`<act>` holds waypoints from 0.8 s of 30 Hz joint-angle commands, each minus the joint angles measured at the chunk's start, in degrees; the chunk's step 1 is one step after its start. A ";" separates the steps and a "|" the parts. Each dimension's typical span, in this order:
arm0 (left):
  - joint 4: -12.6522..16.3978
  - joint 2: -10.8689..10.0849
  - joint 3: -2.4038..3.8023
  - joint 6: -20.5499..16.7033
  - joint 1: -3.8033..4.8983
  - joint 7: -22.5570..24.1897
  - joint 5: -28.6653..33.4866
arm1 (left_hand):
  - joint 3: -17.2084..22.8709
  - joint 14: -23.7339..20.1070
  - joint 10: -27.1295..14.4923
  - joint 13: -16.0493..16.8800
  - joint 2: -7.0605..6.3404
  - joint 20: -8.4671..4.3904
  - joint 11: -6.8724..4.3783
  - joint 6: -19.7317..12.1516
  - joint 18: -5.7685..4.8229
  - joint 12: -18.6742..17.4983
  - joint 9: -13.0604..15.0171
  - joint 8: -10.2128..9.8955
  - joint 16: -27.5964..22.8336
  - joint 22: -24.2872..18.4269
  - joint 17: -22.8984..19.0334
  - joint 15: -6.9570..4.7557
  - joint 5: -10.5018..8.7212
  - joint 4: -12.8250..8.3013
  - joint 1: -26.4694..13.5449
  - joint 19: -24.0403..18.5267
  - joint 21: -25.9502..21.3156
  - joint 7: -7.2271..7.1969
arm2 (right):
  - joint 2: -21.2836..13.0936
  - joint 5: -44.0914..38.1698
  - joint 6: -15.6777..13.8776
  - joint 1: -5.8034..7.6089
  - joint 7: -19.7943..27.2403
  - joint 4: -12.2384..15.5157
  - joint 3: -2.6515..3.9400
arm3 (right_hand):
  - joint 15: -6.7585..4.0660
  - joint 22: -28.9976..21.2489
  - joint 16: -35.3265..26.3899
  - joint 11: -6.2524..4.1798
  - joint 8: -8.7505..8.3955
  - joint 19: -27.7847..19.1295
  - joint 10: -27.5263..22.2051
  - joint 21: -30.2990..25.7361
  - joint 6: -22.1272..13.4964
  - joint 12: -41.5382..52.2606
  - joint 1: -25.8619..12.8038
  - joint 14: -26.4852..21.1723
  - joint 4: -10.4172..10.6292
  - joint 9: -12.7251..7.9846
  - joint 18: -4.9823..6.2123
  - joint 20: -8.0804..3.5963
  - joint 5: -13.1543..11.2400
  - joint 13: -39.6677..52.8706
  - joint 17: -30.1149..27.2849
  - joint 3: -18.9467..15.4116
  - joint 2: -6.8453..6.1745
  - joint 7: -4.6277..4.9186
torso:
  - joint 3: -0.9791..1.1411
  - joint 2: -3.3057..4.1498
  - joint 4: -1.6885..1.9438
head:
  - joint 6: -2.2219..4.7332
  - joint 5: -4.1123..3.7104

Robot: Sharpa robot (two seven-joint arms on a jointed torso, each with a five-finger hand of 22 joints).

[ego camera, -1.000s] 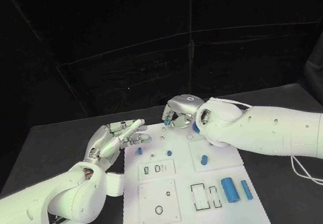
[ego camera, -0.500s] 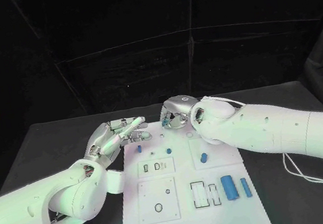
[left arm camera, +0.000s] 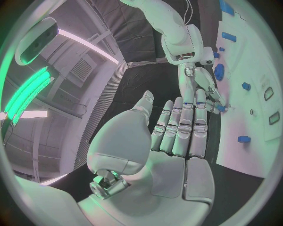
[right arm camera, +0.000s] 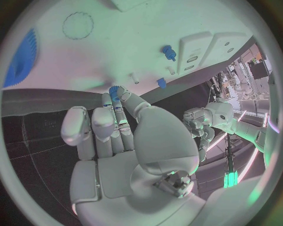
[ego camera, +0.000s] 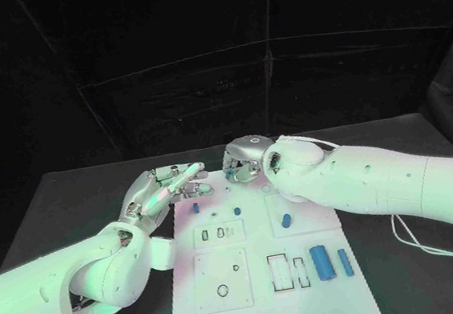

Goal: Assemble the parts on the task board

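The white task board (ego camera: 264,306) lies in the middle of the black table. My right hand (ego camera: 245,160) hovers over the board's far edge and pinches a small blue part (right arm camera: 115,91) between thumb and a fingertip. My left hand (ego camera: 167,186) stands by the board's far left corner with straight fingers (left arm camera: 183,127) and holds nothing. Loose blue parts lie on the board: a small peg (ego camera: 195,208), another (ego camera: 236,213), a short bar (ego camera: 287,221), and two longer blocks (ego camera: 322,263) (ego camera: 345,264) at the near right.
Black-outlined slots (ego camera: 280,275) and small holes (ego camera: 224,293) mark the board's near half. A round blue gear-like piece (right arm camera: 20,56) sits on the board (right arm camera: 118,42) close to my right hand. Black table (ego camera: 82,206) surrounds the board.
My right hand has edged slightly left along the board's far edge, closer to my left hand. The left hand has barely moved.
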 commanded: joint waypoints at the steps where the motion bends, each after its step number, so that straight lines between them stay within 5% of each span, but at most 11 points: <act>1: 0.02 0.08 0.05 0.50 0.11 0.45 -0.27 | -0.02 0.44 0.50 -0.04 0.21 0.01 0.05 0.33 0.84 -0.33 -0.05 -0.32 -0.17 -0.08 0.10 -0.05 0.33 -0.45 0.54 0.43 -0.23 0.15 | 0.29 -0.83 0.46 0.08 -0.19 -0.42 0.01 | 0.07 -1.02 -0.84 0.14 -0.27 -0.94 -1.16 -0.55 -1.15 -0.14 -0.79 -0.76 0.18 -0.10 -0.60 0.27 -0.31 -0.16 -1.19 0.53 -0.37 0.20 | -0.05 0.04 0.02 | 0.01 -0.02; 6: -0.04 0.08 0.05 0.68 0.11 0.30 -0.27 | -0.02 0.46 0.50 -0.04 0.22 0.01 0.05 0.33 0.83 -0.35 -0.05 -0.33 -0.18 -0.09 0.10 -0.05 0.33 -0.47 0.54 0.45 -0.24 0.16 | 0.50 -0.85 -0.96 0.08 0.12 -0.78 0.01 | 1.37 -9.76 -6.15 1.80 -0.26 -7.33 -8.16 -4.99 -6.23 0.09 -1.67 -3.26 1.23 -0.19 1.04 1.35 -0.60 -0.15 -9.58 -0.10 -2.88 1.73 | -0.02 0.03 -0.05 | 0.09 0.05; 8: -0.07 0.08 0.05 0.75 0.12 0.24 -0.27 | -0.02 0.46 0.50 -0.04 0.22 0.01 0.05 0.33 0.83 -0.35 -0.05 -0.33 -0.18 -0.09 0.11 -0.05 0.33 -0.47 0.54 0.45 -0.24 0.16 | 0.36 -0.85 -1.74 0.08 0.24 -0.58 0.01 | 1.96 -19.75 -12.45 2.26 -0.18 -14.74 -14.08 -10.47 -9.86 0.21 -1.06 -6.93 1.77 -0.16 3.02 1.84 -0.66 -0.12 -18.72 -1.40 -3.67 1.84 | -0.01 0.05 -0.05 | 0.18 0.03; 11: -0.11 0.06 0.05 0.89 0.12 0.15 -0.27 | -0.02 0.46 0.50 -0.04 0.22 0.01 0.05 0.33 0.83 -0.36 -0.05 -0.34 -0.20 -0.10 0.11 -0.05 0.33 -0.48 0.54 0.46 -0.24 0.16 | -0.56 -0.85 -3.39 0.08 0.38 0.59 0.01 | 2.03 -24.45 -14.36 2.56 -0.24 -17.46 -16.61 -13.96 -13.46 1.02 0.20 -7.47 2.90 -0.07 3.72 2.20 -0.76 0.06 -20.61 -3.71 -4.26 1.82 | 0.04 0.07 -0.10 | 0.25 0.05; 18: -0.18 -0.20 0.05 1.17 0.12 -0.02 -0.27 | -0.02 0.47 0.49 -0.04 0.22 0.01 0.06 0.32 0.83 -0.38 -0.05 -0.37 -0.22 -0.11 0.12 -0.05 0.33 -0.49 0.53 0.48 -0.26 0.16 | -7.12 1.50 -6.40 0.06 -0.27 7.18 0.02 | 1.59 -21.15 -13.11 2.03 0.41 -13.62 -12.61 -12.40 -11.16 4.51 1.27 -5.57 4.38 0.30 2.99 1.81 0.12 0.40 -19.54 -5.50 -4.03 1.77 | 0.10 -0.03 -0.44 | 0.38 0.03; 22: -0.24 -0.39 0.04 1.33 0.12 -0.04 -0.27 | -0.02 0.47 0.49 -0.04 0.22 0.01 0.06 0.32 0.83 -0.38 -0.05 -0.37 -0.22 -0.11 0.12 -0.05 0.33 -0.49 0.53 0.48 -0.26 0.16 | -12.87 5.62 -6.28 0.09 -3.12 12.11 0.02 | 0.34 -9.54 -6.35 0.28 1.43 -4.74 -3.82 -6.18 -8.13 9.06 -1.22 -1.53 7.09 0.64 0.82 0.93 0.46 1.74 -9.28 -6.69 -3.98 0.68 | 0.19 -0.05 -0.80 | 0.46 -0.10; 24: -0.32 -0.44 0.04 1.37 0.12 -0.06 -0.27 | -0.02 0.47 0.49 -0.05 0.23 0.00 0.06 0.31 0.83 -0.41 -0.06 -0.39 -0.24 -0.12 0.13 -0.05 0.33 -0.52 0.54 0.49 -0.27 0.16 | -15.48 7.86 -4.81 0.14 -4.59 14.09 0.04 | -0.65 -3.95 -2.83 -0.98 1.17 -0.70 2.04 -3.19 -8.17 12.11 -2.61 0.03 8.34 0.48 -0.25 0.12 1.69 3.26 -3.86 -7.91 -5.15 -0.09 | 0.26 -0.08 -0.98 | 0.55 -0.12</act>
